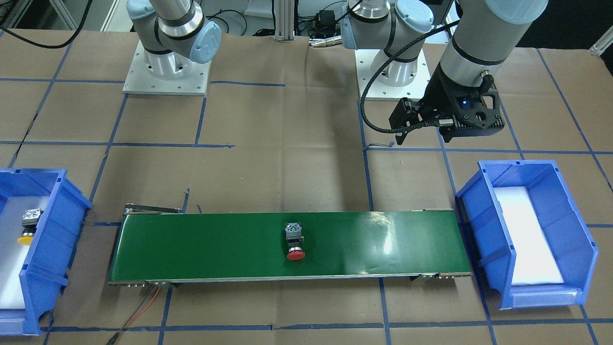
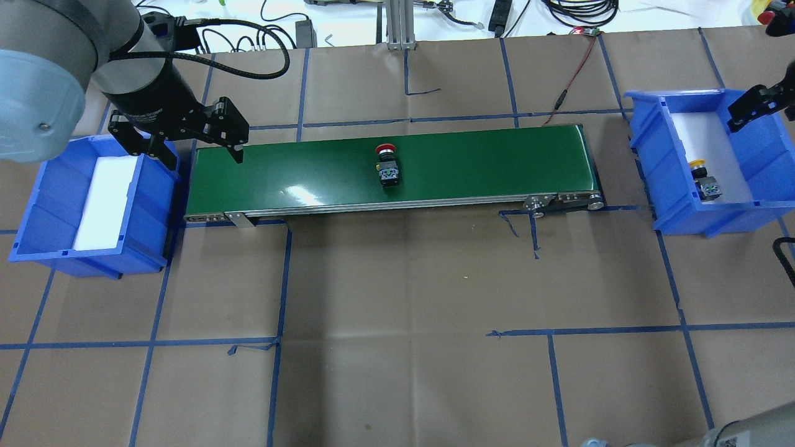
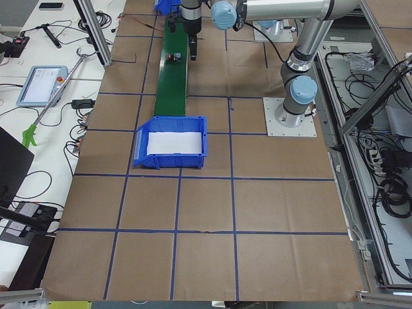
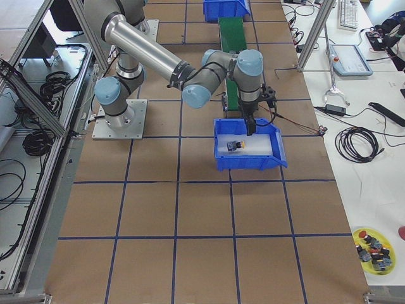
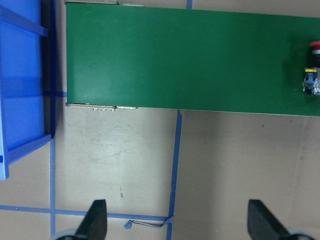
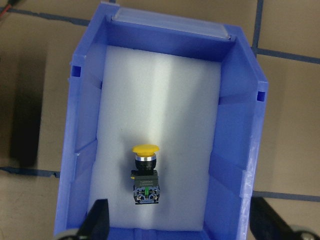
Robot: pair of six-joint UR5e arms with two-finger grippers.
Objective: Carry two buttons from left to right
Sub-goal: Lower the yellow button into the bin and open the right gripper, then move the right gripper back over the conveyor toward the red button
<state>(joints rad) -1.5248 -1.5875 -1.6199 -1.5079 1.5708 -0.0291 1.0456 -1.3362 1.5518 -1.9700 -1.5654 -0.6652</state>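
Red cap and black barrel: the red button (image 2: 388, 166) lies on its side about mid-length of the green belt (image 2: 484, 161), with its long axis across the belt and its cap toward the far edge. The yellow button (image 6: 145, 175) rests in the right bin (image 6: 240, 150). The left gripper (image 5: 178, 221), wide open and empty, hangs by the belt's left end and is nearer to the red button. The right gripper (image 6: 180, 221), also wide open and empty, hangs over the right bin. The terminal block perhaps carries a label, but it is too small to read.
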